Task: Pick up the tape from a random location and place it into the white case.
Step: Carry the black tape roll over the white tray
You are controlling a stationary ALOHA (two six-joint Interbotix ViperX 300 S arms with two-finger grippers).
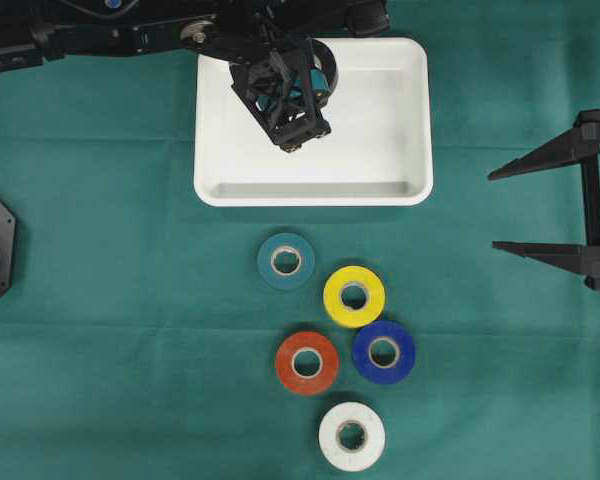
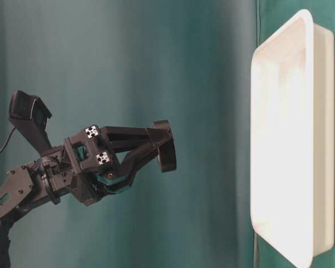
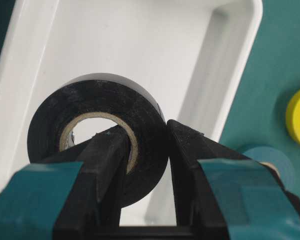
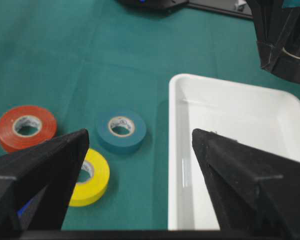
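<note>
Overhead: left fingers point(image 1: 302, 135) hang over the white case point(image 1: 405, 188); right fingers point(image 1: 525, 210) spread wide at the desk point(image 1: 100, 300) edge; five loose rolls lie below the case.
Table-level: the black tape point(image 2: 165, 146) is held above the desk, apart from the case.
Left wrist: fingers pinch the roll's wall point(image 3: 140, 145), one inside its core.
Right wrist: wide fingers point(image 4: 140, 172) frame the case's corner.
</note>
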